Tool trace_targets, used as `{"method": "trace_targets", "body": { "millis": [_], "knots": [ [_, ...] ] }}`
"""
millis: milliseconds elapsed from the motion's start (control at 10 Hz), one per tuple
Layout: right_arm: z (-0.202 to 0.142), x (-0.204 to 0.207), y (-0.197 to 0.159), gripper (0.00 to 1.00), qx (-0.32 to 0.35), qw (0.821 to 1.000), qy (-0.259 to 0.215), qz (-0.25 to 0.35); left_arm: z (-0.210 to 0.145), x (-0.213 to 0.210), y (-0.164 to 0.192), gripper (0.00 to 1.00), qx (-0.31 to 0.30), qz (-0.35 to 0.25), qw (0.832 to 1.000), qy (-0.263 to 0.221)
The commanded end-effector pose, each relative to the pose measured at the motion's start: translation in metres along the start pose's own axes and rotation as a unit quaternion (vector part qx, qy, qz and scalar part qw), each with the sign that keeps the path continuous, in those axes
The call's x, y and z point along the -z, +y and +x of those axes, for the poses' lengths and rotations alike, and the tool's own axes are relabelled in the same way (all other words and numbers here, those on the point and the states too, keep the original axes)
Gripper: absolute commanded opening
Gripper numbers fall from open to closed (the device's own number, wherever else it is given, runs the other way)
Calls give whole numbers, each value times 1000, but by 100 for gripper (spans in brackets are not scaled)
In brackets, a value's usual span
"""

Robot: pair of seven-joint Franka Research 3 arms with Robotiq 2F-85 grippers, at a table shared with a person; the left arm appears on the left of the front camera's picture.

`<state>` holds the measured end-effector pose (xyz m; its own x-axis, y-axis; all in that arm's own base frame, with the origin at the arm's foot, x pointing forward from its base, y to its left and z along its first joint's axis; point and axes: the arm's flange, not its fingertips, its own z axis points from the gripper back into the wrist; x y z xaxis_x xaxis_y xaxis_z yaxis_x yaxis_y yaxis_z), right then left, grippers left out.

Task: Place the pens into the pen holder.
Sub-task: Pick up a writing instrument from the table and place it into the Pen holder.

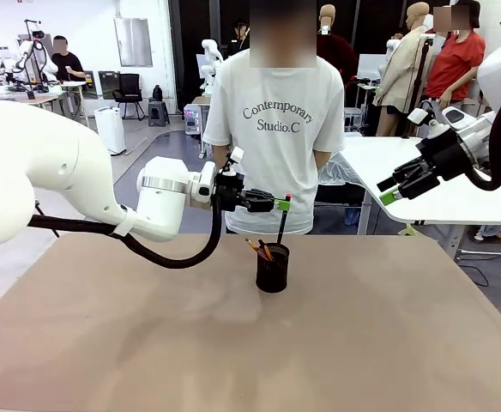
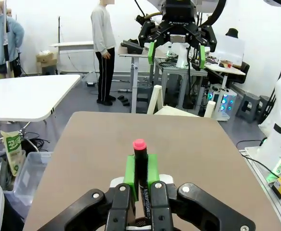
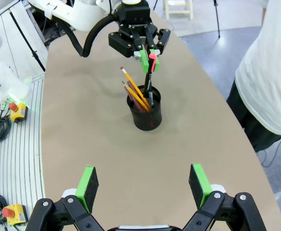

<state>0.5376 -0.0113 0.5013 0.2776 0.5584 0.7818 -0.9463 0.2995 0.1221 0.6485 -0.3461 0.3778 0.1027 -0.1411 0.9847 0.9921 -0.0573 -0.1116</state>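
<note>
The black mesh pen holder (image 1: 273, 273) (image 3: 144, 115) stands mid-table. A yellow-orange pencil (image 3: 133, 86) (image 1: 253, 246) and a dark reddish-brown pen (image 3: 132, 95) lean inside it. My left gripper (image 1: 278, 204) (image 2: 140, 166) (image 3: 149, 58) is shut on the upper part of the black pen with red ends (image 1: 282, 221) (image 2: 140, 161) (image 3: 149, 82). That pen stands nearly upright with its lower end inside the holder. My right gripper (image 1: 395, 190) (image 3: 143, 185) is open and holds nothing, raised to the right of and well apart from the holder.
A person in a white T-shirt (image 1: 272, 129) stands at the table's far edge, right behind the holder. A white table (image 1: 422, 184) sits beyond the right side. The brown tabletop (image 1: 147, 343) is bare around the holder.
</note>
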Motion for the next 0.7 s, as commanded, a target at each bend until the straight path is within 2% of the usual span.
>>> {"method": "trace_targets", "body": {
  "millis": [0, 100, 600],
  "knots": [
    [2, -1, 1, 100, 3, 1000, 0, -1, 1, -1, 0, 0, 0, 2, 1000, -1],
    [2, -1, 1, 100, 3, 1000, 0, -1, 1, -1, 0, 0, 0, 2, 1000, -1],
    [2, -1, 1, 100, 3, 1000, 0, -1, 7, 0, -4, 97, 17, 3, 1000, 18]
  ]
}}
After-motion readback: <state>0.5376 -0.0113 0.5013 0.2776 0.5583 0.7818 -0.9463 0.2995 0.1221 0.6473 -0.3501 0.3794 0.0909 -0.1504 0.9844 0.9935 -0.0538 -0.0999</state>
